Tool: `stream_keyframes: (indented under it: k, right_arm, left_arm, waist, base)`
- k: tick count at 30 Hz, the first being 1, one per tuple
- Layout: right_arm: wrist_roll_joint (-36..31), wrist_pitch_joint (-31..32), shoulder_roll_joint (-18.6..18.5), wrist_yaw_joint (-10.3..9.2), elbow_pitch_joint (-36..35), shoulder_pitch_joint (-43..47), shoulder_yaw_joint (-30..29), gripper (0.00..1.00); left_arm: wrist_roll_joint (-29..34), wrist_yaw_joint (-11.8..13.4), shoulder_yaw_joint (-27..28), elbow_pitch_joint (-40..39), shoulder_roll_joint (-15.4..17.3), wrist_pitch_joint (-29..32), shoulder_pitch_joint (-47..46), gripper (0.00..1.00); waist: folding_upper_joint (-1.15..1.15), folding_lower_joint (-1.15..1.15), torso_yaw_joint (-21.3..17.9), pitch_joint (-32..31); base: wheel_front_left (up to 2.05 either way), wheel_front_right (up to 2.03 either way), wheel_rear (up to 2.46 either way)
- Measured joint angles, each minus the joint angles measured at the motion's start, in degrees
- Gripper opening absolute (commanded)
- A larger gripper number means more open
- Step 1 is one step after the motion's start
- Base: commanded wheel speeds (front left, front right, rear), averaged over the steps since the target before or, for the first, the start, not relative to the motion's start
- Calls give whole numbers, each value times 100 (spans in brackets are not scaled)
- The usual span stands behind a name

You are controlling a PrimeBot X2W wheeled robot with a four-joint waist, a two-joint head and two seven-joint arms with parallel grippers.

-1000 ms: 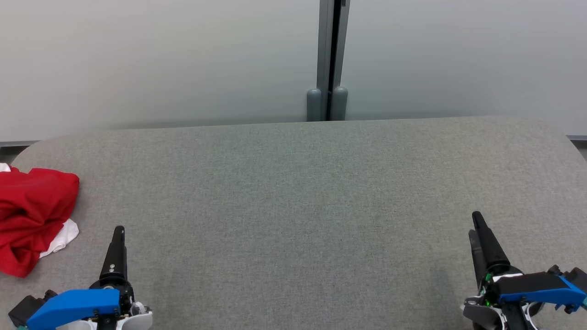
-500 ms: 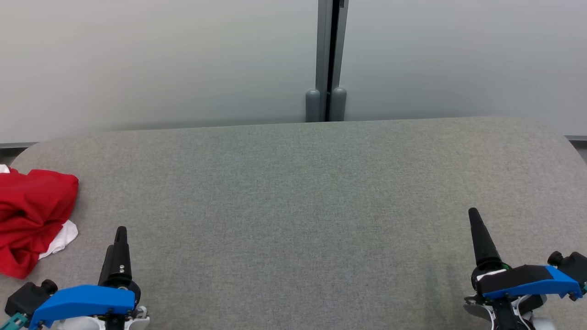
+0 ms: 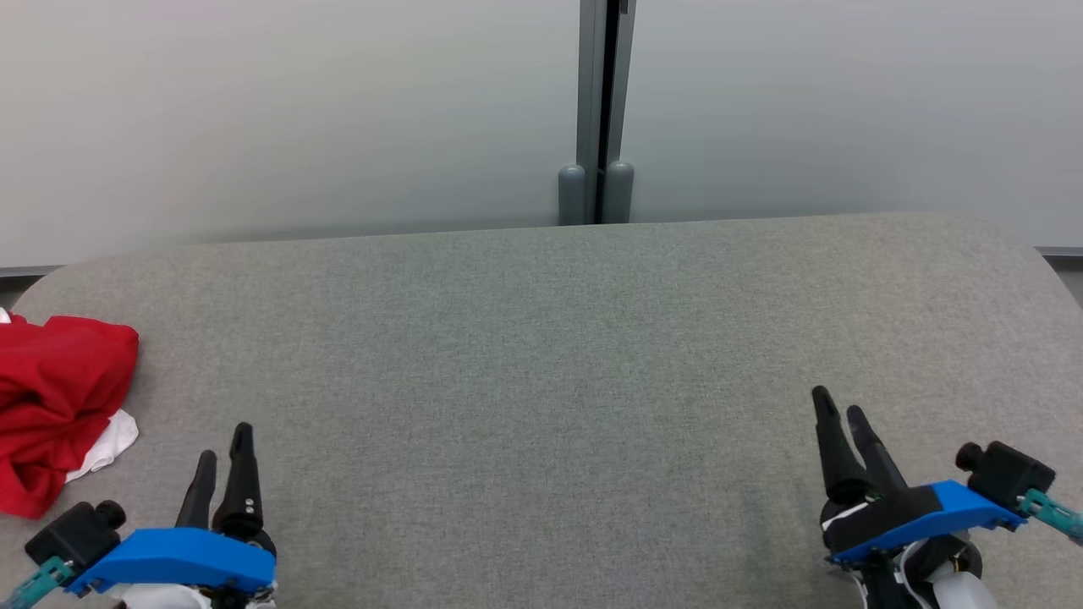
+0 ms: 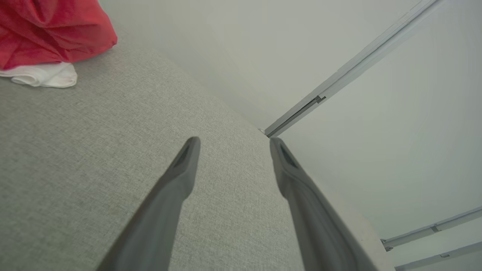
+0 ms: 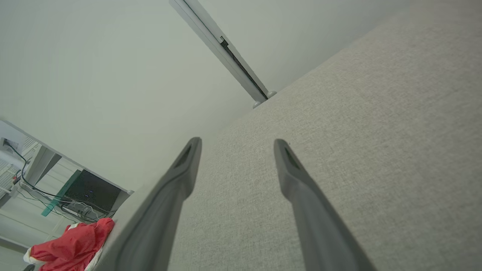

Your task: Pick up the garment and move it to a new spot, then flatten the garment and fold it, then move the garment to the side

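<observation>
- The red garment (image 3: 59, 397) lies crumpled at the far left edge of the worktop (image 3: 541, 355), at about 9 o'clock in the head view and partly cut off by the picture's edge.
- A white cloth (image 3: 106, 440) peeks out from under the garment's near side, at its 5 o'clock, and lies flat on the grey surface.
- The left hand (image 3: 224, 441) sits at about 7 o'clock in the head view, just right of the garment and apart from it. Its two dark fingers point toward 12 o'clock, spread wide, with nothing between them.
- In the left wrist view the garment and the white cloth lie at 10 o'clock, well beyond the fingertips, and bare grey fabric shows in the gap between the fingers.
- The middle of the worktop is plain grey fabric, with a grey post (image 3: 596, 110) rising at 12 o'clock against the pale wall (image 3: 296, 110) behind the far edge.
- The right hand (image 3: 836, 401) sits at about 5 o'clock in the head view, its fingers leaning toward 11 o'clock. They too are spread wide and hold nothing.
- In the right wrist view the garment shows small at 7 o'clock, far from that hand.
</observation>
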Motion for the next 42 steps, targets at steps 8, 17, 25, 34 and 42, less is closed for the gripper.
stream_keyframes:
  k: [8, 17, 25, 34, 42]
  right_arm:
    - [-705, -133, -149, 0, 222, -84, 358, 100]
    - [-1322, -287, -62, 1, 66, 34, 96, 100]
    - [-1960, -408, -26, 1, 37, 121, 155, 100]
    - [-2420, -537, -25, 1, 78, 129, 208, 100]
    - [-2829, -638, -26, 2, -3, 108, 126, 100]
  left_arm:
    - [566, -1, -339, 113, 179, -136, 0, 100]
    - [1121, -1, -212, 215, 123, -291, 113, 100]
    - [1704, -2, -187, 260, 120, -410, 162, 100]
    - [2238, -3, -76, 326, 119, -539, 176, 100]
    - [2677, -3, -29, 316, 148, -644, 129, 100]
  waist:
    - [0, 0, -12, -4]
    - [0, 0, -16, -28]
    - [0, 0, -30, -36]
    - [0, 0, -38, -53]
    - [0, 0, -62, -60]
  base:
    - [0, 0, 0]
    - [0, 0, 0]
    - [0, 0, 0]
    - [0, 0, 0]
    - [0, 0, 0]
